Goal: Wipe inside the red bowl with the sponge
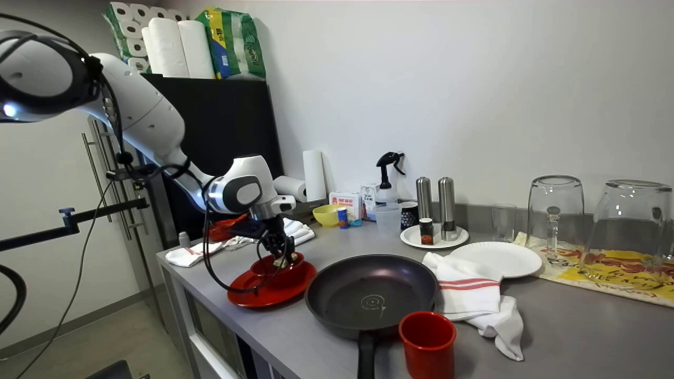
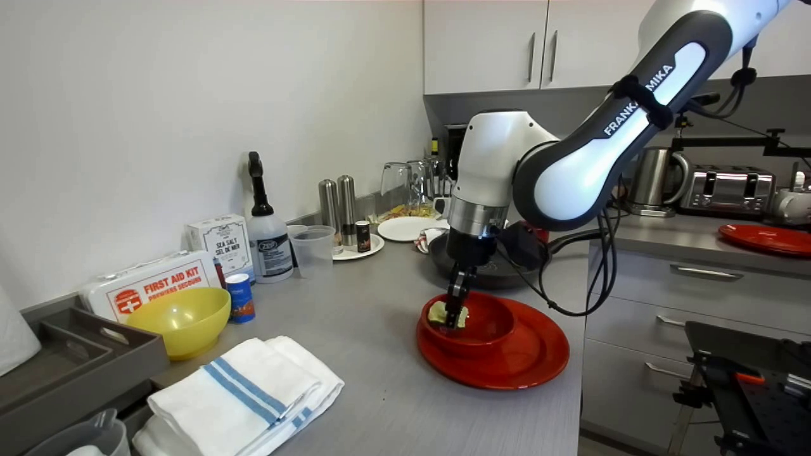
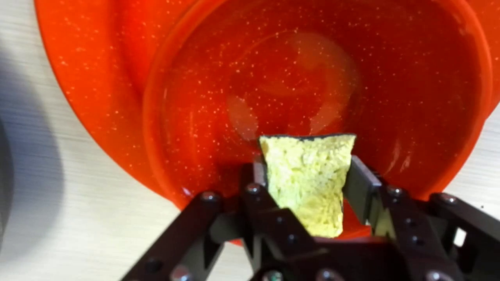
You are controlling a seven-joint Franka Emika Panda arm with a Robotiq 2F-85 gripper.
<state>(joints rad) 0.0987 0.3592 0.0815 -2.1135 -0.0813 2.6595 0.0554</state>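
Note:
In both exterior views a glossy red bowl (image 2: 472,346) rests on a wider red plate (image 2: 538,348) close to the counter's front edge. My gripper (image 2: 454,315) points down into this bowl, its jaws shut on the yellow-green sponge (image 2: 438,313). From the wrist view, the sponge (image 3: 306,183) is squeezed between the two finger pads (image 3: 357,187), its dark-edged end reaching toward the bowl's floor. It sits at one side of the bowl's interior (image 3: 281,74), near the wall; whether it touches the surface cannot be made out.
A black frying pan (image 1: 371,295) stands beside the plate, with a red cup (image 1: 427,342) and a crumpled white cloth (image 1: 468,289) close by. Folded white towels (image 2: 247,392) lie on another side. Loose cables (image 1: 208,252) hang from the arm near the plate.

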